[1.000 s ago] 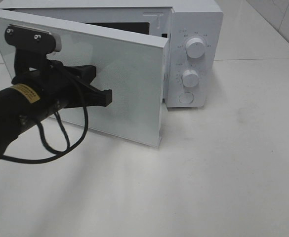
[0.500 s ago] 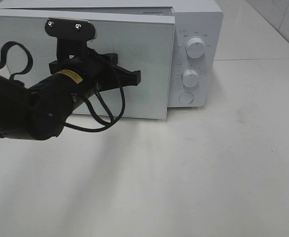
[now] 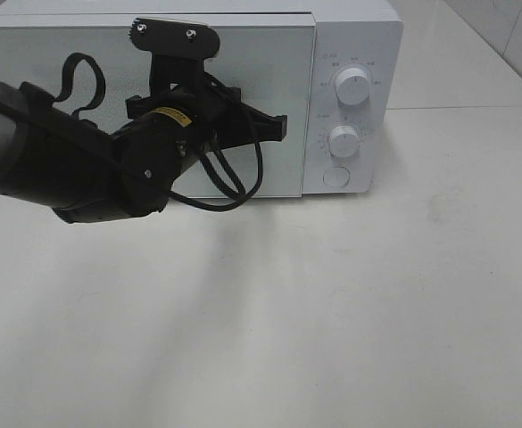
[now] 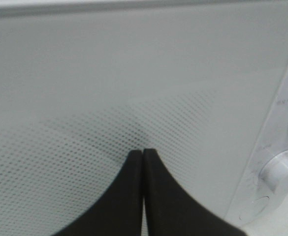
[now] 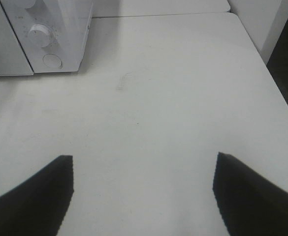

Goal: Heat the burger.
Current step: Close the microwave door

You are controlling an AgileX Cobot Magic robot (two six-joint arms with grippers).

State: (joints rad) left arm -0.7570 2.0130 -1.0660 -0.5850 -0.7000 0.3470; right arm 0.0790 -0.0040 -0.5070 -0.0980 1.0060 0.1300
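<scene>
A white table (image 3: 377, 312) carried one white microwave (image 3: 377, 45), standing directly on it toward 11 o'clock in the high view. Its door (image 3: 278, 62) sat flush shut, with the control panel (two dials above a round button) at its 3 o'clock side. A faint scuff (image 5: 121, 81) marked the tabletop nearby.

Microwave (image 3: 354, 36) at table (image 3: 377, 312) rear, left hand (image 3: 281, 130) before door (image 3: 274, 67) — knobs (image 3: 353, 87) right of door
</scene>
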